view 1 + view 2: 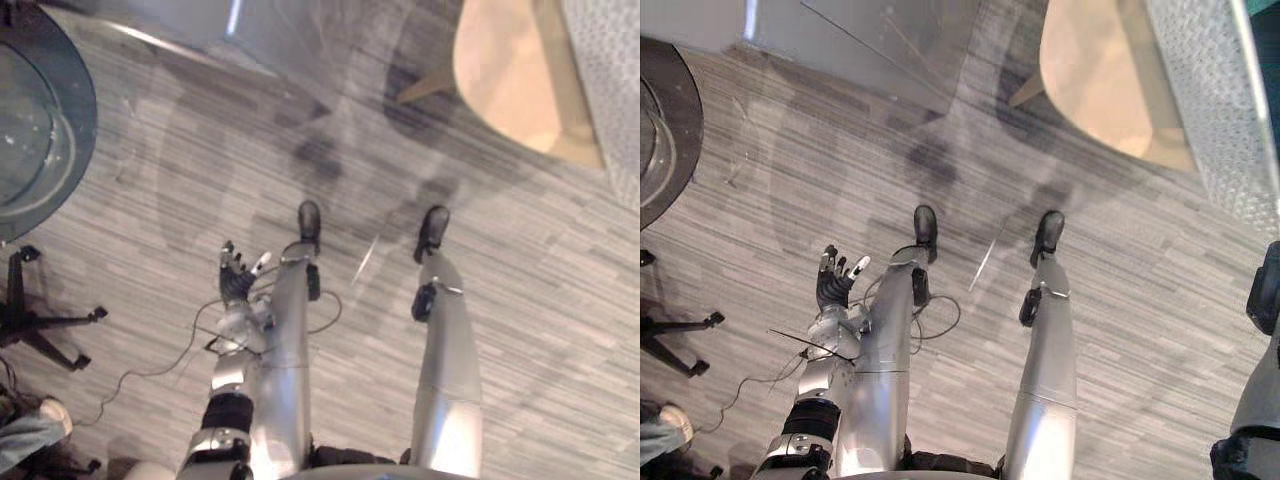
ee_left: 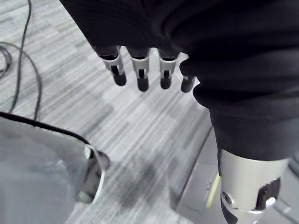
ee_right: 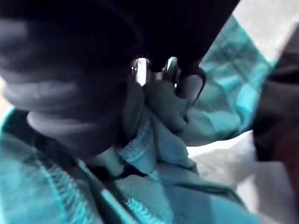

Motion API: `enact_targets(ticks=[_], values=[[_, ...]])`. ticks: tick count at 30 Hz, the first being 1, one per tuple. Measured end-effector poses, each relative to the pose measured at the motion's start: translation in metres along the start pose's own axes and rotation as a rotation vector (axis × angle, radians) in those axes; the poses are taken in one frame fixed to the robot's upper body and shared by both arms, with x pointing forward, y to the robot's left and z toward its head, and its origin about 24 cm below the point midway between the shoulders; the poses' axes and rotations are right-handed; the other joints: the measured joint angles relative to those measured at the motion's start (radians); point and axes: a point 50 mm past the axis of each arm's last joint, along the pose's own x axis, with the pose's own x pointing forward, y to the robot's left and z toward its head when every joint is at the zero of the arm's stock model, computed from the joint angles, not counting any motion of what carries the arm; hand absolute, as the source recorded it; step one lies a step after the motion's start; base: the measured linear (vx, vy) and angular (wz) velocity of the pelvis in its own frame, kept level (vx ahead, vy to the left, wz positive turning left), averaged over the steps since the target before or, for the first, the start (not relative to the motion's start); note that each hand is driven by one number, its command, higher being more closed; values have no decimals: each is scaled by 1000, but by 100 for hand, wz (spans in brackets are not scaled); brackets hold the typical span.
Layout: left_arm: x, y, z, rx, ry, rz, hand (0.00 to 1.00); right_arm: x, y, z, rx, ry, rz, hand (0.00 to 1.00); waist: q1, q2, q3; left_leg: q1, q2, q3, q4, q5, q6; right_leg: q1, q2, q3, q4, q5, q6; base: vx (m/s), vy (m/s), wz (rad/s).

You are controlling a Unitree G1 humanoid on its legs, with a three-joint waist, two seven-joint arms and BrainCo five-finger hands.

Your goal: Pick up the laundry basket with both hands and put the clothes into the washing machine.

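The right hand (image 3: pixel 88 60) is hard to read. In its wrist view the dark cover blocks much of the sight. Past the cover the hand is nearly closed on a bunch of clothes (image 3: pixel 224 88), gripping them. The clothes are teal checked cloth, with a duller blue-grey fold bunched right against the hand. A white piece (image 3: pixel 224 158) lies beside and partly under the teal cloth.

In the right eye view the right arm stands at the right edge and is cut off by it. Above it is a pale dotted surface (image 1: pixel 1215 110), also cut off by the edge, and I cannot tell what it is. A tan seat (image 1: pixel 1110 80) lies just beside that surface. The washing machine's open round glass door (image 1: pixel 35 120) is cut off at the upper left. The feet of a black stand (image 1: pixel 40 325) reach in below it. A person's shoe (image 1: pixel 48 415) sits in the bottom left corner.

The left hand (image 1: pixel 237 278) hangs low at the robot's left side above the grey striped floor (image 1: pixel 200 150). Its fingers (image 2: pixel 140 74) are straight and fully spread, holding nothing. It is well apart from the clothes at the right hand.
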Motion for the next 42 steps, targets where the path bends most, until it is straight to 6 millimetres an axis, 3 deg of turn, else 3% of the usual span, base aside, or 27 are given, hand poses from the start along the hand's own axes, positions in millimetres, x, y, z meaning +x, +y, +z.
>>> enact_targets(ticks=[7, 10, 12, 17, 22, 25, 27, 31, 35, 37, 42], values=[[-8, 9, -30, 31, 136, 29, 0, -2, -3, 0, 281, 21, -37, 100, -20, -14, -10, 222, 5, 39, -74, 2, -3, 188, -2, 2, -39, -1, -4, 53, -25, -2], [-18, 14, -48, 39, 216, 46, 0, -5, -4, -4, 365, 25, -53, 100, -28, -32, -74, 275, 4, 49, -107, 3, -5, 231, -4, -2, -58, -9, -13, 67, -20, -1], [-21, 16, -56, 52, 255, 49, 0, -7, 1, -5, 419, 18, -49, 100, -43, -37, -82, 334, 3, 51, -121, 3, -6, 284, -8, -12, -60, -13, -18, 76, -10, 4], [-28, 17, -71, 87, 328, 27, 0, -21, 5, -22, 469, 27, -26, 100, -42, -48, -121, 467, -2, 58, -162, 4, -8, 394, -12, -23, -53, -43, -21, 65, -32, 6], [-34, 21, -80, 115, 378, 7, 0, -50, 7, -38, 533, -7, -17, 100, -46, -65, -164, 610, -19, 66, -224, 6, -17, 503, -28, -28, -29, -93, -23, 37, -47, 9], [-45, 28, -88, 149, 415, 3, 0, -79, 1, -53, 531, -19, -15, 100, -47, -79, -234, 709, -29, 66, -290, 17, -29, 584, -44, -43, -43, -110, -21, 107, -28, 13], [-55, 33, -91, 193, 419, -21, 0, -106, -7, -64, 503, -29, -4, 100, -47, -98, -315, 798, -45, 65, -380, 40, -32, 650, -57, -58, -67, -127, -18, 140, -17, 17], [-63, 32, -84, 196, 375, -44, 0, -142, -19, -73, 465, -35, -9, 100, -56, -109, -410, 911, -67, 54, -477, 66, -34, 744, -79, -86, -92, -151, -9, 156, 2, 20], [-61, 28, -58, 154, 251, -53, 0, -171, -24, -90, 432, 24, -15, 100, -66, -112, -490, 991, -91, 37, -531, 67, -34, 821, -98, -108, -107, -178, 8, 88, 18, 20], [-57, 31, -41, 129, 178, -31, 0, -178, -25, -98, 413, 59, -6, 100, -66, -105, -523, 998, -96, 28, -548, 67, -33, 845, -99, -115, -131, -180, 11, 32, 17, 12], [-44, 45, 24, 9, -92, 50, 0, -185, -19, -114, 418, 126, 11, 100, -65, -88, -569, 1027, -95, -13, -574, 81, -33, 907, -80, -144, -202, -156, 11, 100, 10, 16]])
